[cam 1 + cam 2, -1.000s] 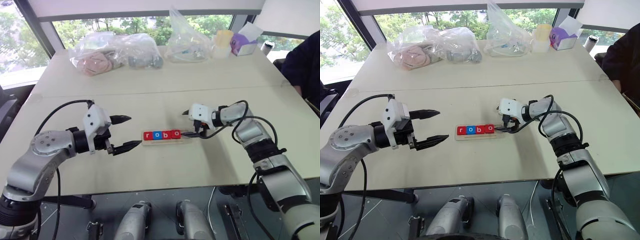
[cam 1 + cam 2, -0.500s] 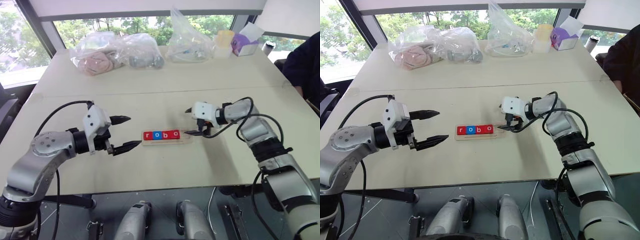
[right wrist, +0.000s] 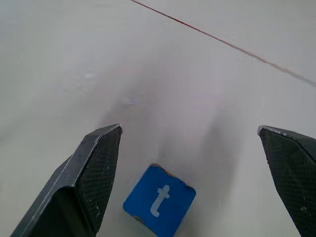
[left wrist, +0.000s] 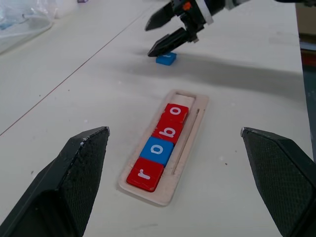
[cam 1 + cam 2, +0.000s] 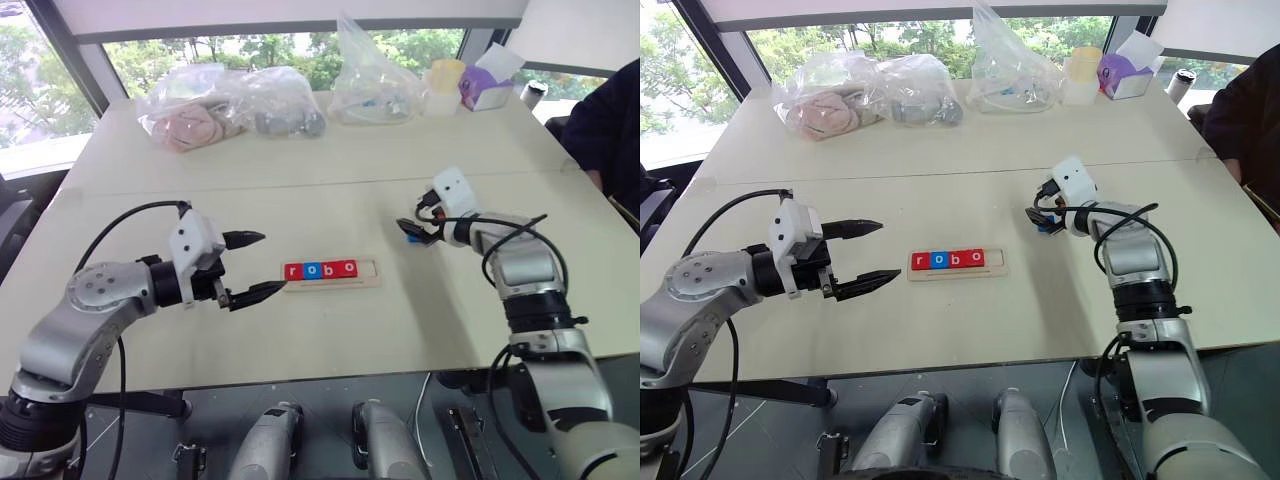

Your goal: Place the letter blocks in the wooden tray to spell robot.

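Four of the five letter blocks already sit in the wooden tray [image 5: 331,273] — red r [image 4: 145,175], blue o [image 4: 157,151], red b [image 4: 167,132], red o [image 4: 174,113] — touching one another in a row that reads "robo". The last slot, at the tray's end toward the robot's right, is bare wood. What is left, by my judgement, is one block: the blue t [image 3: 159,199] has to be picked up, carried to that slot and set down the right way round.

The blue t lies flat on the surface [image 5: 300,180], well apart from the tray, beyond its open end and a little farther from the robot. The right tool [image 5: 417,231] hovers just over it with its two fingers spread wide, the block between them in the right wrist view and not gripped. The left tool [image 5: 258,266] hangs just beside the tray's r end, fingers also wide apart, holding nothing.

The tray's long axis runs left to right across the robot's front, parallel to the near edge of the surface, and the letters read upright from the robot's side. The t is turned slightly askew to the tray's line — it would likely need a small twist.
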`<move>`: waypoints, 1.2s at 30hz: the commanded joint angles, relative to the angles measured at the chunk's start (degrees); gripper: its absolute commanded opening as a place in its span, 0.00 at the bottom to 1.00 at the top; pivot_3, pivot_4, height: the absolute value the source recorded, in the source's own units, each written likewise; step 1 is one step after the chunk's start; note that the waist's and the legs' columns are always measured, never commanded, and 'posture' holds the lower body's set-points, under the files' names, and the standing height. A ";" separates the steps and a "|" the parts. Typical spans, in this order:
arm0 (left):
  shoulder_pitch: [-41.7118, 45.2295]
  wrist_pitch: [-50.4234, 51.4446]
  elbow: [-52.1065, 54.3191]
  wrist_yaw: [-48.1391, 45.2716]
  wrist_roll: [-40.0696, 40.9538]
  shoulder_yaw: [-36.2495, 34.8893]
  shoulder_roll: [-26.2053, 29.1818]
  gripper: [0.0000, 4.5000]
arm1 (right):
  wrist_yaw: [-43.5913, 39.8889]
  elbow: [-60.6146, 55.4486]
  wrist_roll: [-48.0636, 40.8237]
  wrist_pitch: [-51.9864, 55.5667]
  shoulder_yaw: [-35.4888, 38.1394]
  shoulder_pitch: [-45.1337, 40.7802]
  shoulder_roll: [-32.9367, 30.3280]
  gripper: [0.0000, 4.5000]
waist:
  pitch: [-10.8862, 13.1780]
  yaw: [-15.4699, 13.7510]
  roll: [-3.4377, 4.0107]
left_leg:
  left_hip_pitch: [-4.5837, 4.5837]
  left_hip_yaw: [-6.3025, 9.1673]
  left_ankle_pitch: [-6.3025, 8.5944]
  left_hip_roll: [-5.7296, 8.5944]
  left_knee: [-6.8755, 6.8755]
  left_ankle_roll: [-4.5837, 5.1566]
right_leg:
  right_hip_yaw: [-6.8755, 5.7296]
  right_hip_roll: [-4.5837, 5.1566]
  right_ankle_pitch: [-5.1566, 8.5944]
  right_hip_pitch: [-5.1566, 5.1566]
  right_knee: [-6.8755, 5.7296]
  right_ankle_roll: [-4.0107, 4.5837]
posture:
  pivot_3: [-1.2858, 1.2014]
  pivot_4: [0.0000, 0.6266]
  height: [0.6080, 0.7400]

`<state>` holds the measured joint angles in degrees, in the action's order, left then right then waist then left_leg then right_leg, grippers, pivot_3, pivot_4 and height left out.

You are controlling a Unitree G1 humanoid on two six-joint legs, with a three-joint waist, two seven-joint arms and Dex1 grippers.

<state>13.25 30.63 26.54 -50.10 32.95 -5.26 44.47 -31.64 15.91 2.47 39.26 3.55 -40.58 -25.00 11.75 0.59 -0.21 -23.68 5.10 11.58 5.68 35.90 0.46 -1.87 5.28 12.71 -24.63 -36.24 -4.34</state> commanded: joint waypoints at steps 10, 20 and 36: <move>1.29 -1.39 -0.42 -0.93 -0.86 -0.18 0.02 1.00 | 14.33 -13.24 -1.64 14.57 1.27 5.15 6.90 0.99 | 0.00 0.04 0.00 | 0.00 -0.04 0.00 0.00 0.00 0.01 | 0.01 -0.01 0.00 0.00 0.00 0.00 | 0.52 0.24 0.92; 1.13 -1.38 -0.09 -0.81 -1.20 -0.44 -0.17 1.00 | 22.38 -11.16 -4.04 18.53 6.07 4.42 13.29 0.94 | -0.03 0.20 -0.01 | 0.03 -0.07 0.00 -0.22 0.05 0.01 | 0.02 -0.24 -0.09 0.02 0.01 0.15 | 0.52 0.24 0.92; 0.51 -1.72 -0.08 -1.05 -1.39 -0.31 -0.51 1.00 | 22.05 -42.07 -8.75 44.37 4.74 15.20 11.93 0.26 | -0.03 -0.02 -0.01 | 0.08 -0.10 0.00 -0.32 -0.05 0.01 | 0.02 -0.28 -0.05 0.05 0.10 0.30 | 0.52 0.24 0.92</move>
<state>13.66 30.08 25.59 -50.92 31.58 -5.15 44.09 -9.35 -20.28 -5.04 78.17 8.36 -26.18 -12.95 11.72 0.57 -0.22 -23.60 5.00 11.59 5.35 35.84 0.46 -1.85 5.00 12.69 -24.59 -36.13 -4.01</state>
